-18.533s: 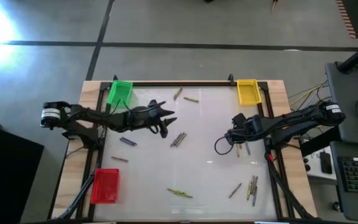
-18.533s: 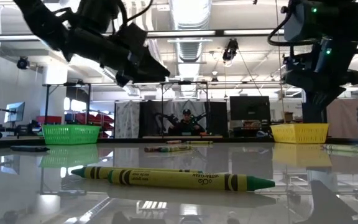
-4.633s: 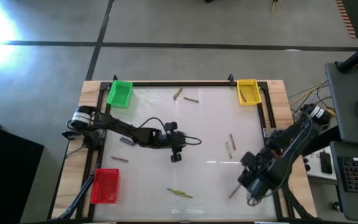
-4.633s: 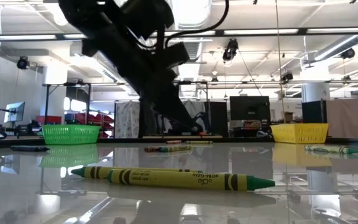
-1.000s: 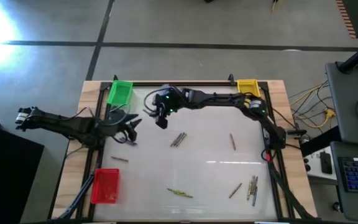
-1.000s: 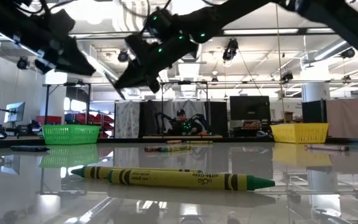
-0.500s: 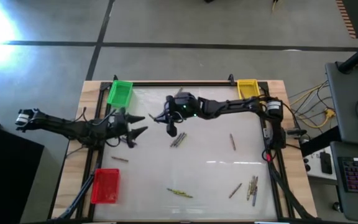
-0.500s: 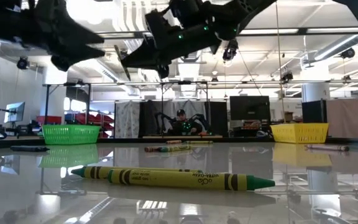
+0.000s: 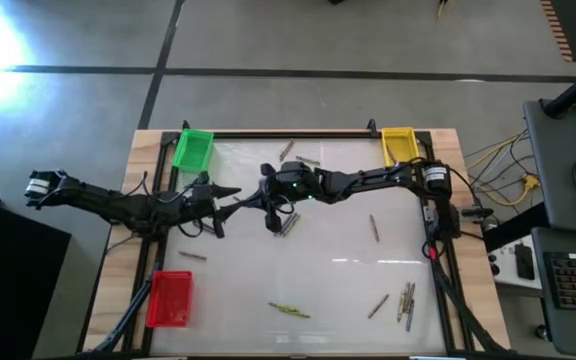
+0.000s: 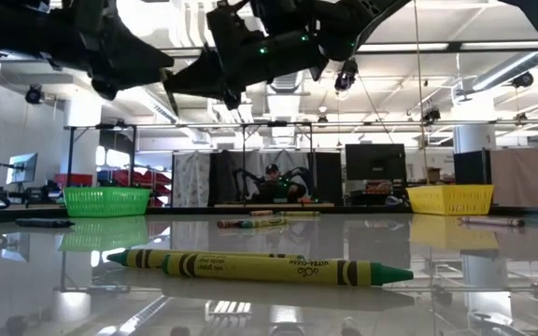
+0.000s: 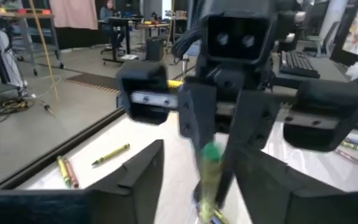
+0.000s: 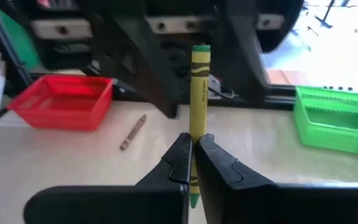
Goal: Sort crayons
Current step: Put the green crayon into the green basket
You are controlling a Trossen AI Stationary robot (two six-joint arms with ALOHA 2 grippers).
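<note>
Right gripper (image 12: pixel 194 152) clamps crayon (image 12: pixel 198 106); left gripper (image 9: pixel 230 203) open opposite.

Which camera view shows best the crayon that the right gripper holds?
The right wrist view: the crayon stands clear between the right gripper's shut fingers. The left wrist view shows it blurred; the high and low views barely show it.

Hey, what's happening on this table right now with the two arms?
The robot is sorting crayons. The right gripper is shut on a green crayon and holds it out over the middle of the table, facing the left gripper, whose open fingers stand on either side of the crayon. It looks like a handover from one arm to the other. More crayons lie scattered about, and the green bin, yellow bin and red bin sit at the table's edges.
</note>
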